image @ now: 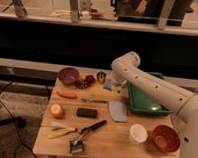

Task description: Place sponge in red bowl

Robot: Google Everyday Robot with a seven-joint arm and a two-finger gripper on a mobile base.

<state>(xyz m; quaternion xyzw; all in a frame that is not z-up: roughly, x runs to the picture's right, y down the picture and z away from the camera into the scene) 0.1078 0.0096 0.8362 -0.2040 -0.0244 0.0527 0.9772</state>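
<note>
Here the sponge [108, 84] lies at the back of the worktop [114, 144], just beside the end effector [116, 86]; whether they touch is unclear. Whether the end effector is apart or clamped, I cannot tell. The red bowl [164, 139] stands well apart, beside the white cup [138, 133]. The arm [157, 89] arches over the green tray [146, 102], wrist pointing down.

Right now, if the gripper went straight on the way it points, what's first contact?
Likely the sponge: the gripper points down near the far edge of the table, right beside it. Depth is unclear, so it might meet bare wood next to it instead.
</note>
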